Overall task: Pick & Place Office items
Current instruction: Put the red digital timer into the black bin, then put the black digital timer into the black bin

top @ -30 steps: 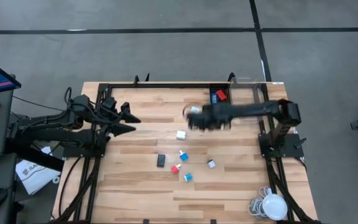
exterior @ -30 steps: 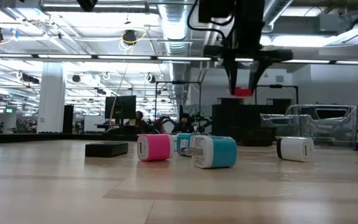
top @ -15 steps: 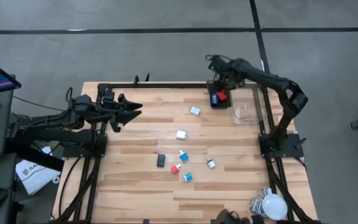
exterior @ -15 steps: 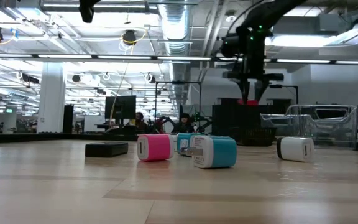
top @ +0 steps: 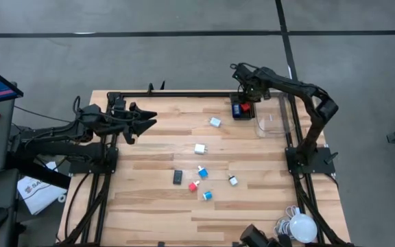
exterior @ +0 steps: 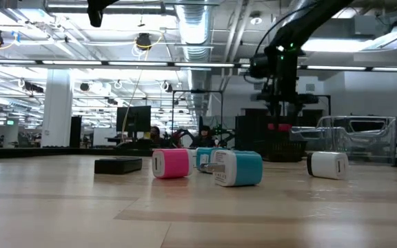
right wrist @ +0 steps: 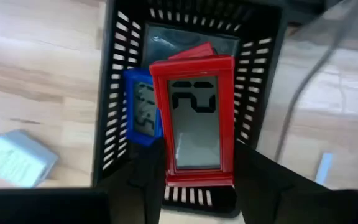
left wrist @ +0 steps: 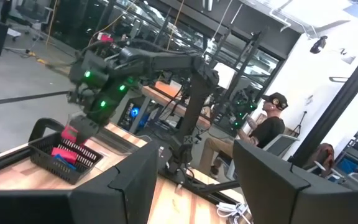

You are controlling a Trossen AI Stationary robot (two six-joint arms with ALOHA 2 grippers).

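My right gripper [top: 244,103] hangs over the black slotted tray [top: 234,112] at the table's far right, shut on a red rectangular piece with a grey display [right wrist: 194,112]. A blue display piece [right wrist: 140,112] and another red one [right wrist: 191,51] lie in the tray beneath it. Several small blocks lie flat on the table's middle: light grey [top: 214,122], white [top: 199,148], black [top: 177,177], light blue [top: 202,171], red [top: 193,186]. My left gripper [top: 149,119] waits open above the table's left part. My right gripper pinches the red piece between its two fingers [right wrist: 148,183] at one short end [right wrist: 194,177], coming from above and pointing down. The piece hangs below the fingers over the tray [exterior: 279,127]; whether its lower end rests on the tray's contents cannot be told.
A clear bin [top: 273,118] stands right beside the tray, toward the table's right edge. A white ball lamp with cable [top: 302,226] lies at the near right corner. A pink block [exterior: 172,164] and a light blue one [exterior: 240,169] sit nearest the low camera.
My right gripper has carried the red piece from above the table's middle toward the far edge, to a spot over the black tray, and has then moved down toward the tray. The blocks on the table have stayed in place.
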